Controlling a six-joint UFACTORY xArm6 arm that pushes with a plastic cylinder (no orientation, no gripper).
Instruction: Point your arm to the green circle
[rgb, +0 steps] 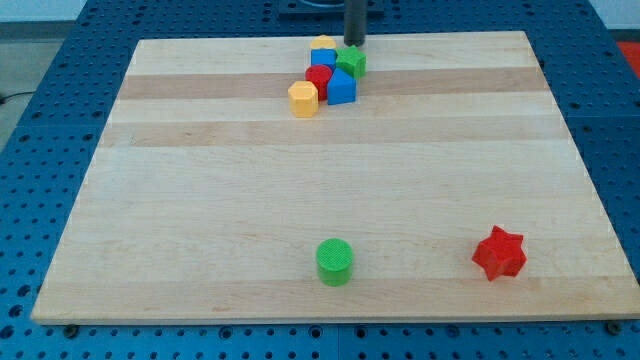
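Sitting nearest me, toward the view's bottom, the green circle (334, 261) is a matte ribbed cylinder on the pale wooden table (200, 200); a red star (498, 252) lies well to its right. Far off at the top, yellow, blue, red and green blocks cluster. My tip (353, 43), a plain rod with nothing to open or close, touches the green star (351, 62) there.
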